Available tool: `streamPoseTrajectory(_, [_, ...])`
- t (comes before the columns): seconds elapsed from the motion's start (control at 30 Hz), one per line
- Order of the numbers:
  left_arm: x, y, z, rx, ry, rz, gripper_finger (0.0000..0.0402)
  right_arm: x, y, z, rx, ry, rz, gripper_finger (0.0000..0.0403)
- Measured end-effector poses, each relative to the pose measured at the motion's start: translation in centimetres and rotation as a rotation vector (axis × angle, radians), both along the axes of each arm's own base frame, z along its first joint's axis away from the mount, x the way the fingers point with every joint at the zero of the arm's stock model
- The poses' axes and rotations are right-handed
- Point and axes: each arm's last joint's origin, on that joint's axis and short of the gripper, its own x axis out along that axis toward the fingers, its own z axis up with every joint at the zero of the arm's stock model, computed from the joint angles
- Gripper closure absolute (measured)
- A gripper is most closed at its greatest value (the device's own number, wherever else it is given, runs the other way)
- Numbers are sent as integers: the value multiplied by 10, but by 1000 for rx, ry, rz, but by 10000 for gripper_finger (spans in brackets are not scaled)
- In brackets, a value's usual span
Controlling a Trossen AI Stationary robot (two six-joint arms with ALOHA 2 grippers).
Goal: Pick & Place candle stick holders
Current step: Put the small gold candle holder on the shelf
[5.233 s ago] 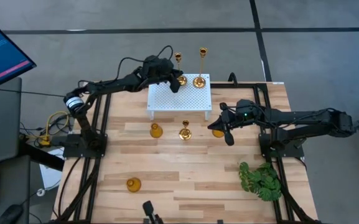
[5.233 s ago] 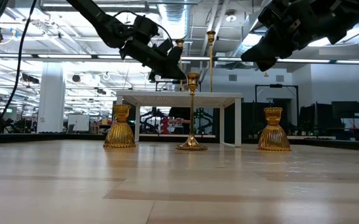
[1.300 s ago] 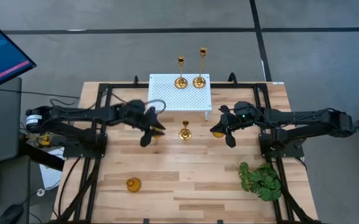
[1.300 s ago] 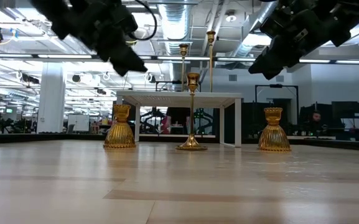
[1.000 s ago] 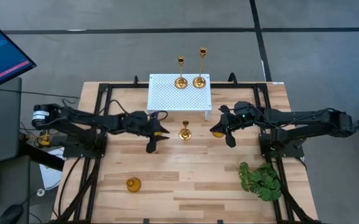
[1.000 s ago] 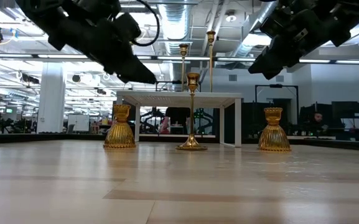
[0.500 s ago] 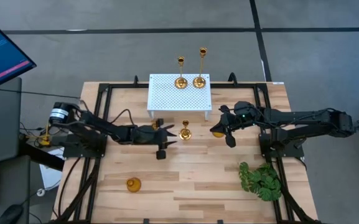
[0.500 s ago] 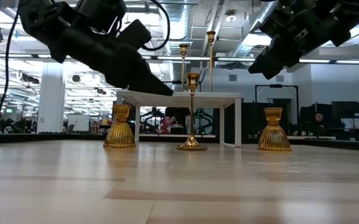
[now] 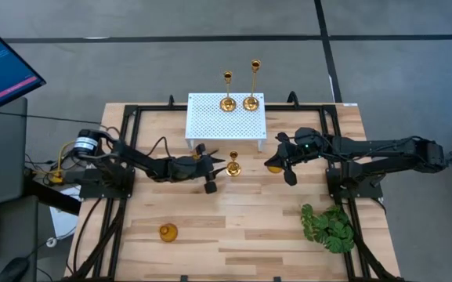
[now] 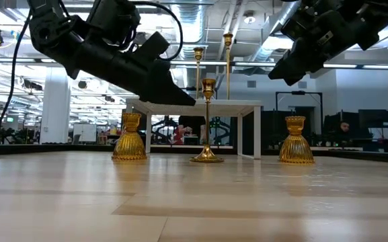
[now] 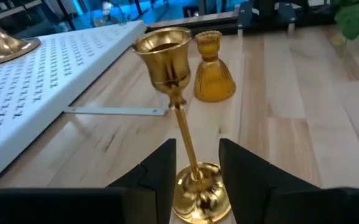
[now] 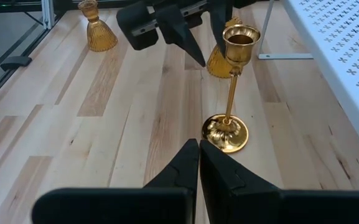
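Note:
A slim brass candle stick holder [image 9: 233,166] stands on its round base in front of the white perforated stand [image 9: 226,121]. My left gripper [image 11: 195,155] is open, reaching nearly level from the table's left. Its fingers point at the stick but stop just short of it, well above the table. Two taller sticks [image 9: 227,100] [image 9: 251,98] stand on the white stand's far edge. A squat amber holder [image 9: 273,166] sits right beside my right gripper [image 12: 198,155], which hovers shut above the table. Another squat holder [image 9: 168,232] sits near left, and a third [image 12: 218,62] shows behind the stick.
A green leafy plant [image 9: 331,225] lies at the table's near right. Black frame rails [image 9: 125,157] run along both sides of the table. Bare wood lies open across the table's near middle [image 9: 241,227].
My left gripper has gone toward the table's near side and down, tipping from a downward slant to nearly level. It has come close to the slim stick, whose stem is still just beyond its open fingers. The stick has stayed in place.

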Motion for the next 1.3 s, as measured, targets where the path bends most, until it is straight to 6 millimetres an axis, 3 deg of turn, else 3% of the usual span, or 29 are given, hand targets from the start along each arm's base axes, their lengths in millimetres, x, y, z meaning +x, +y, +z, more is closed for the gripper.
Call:
streamPoseTrajectory(0.77, [3, 16, 2, -109, -80, -26, 280, 0, 0, 0, -1, 0, 0, 396])
streamPoseTrajectory(1.3, [6, 16, 0, -134, -89, -27, 280, 0, 0, 0, -18, -6, 9, 396])
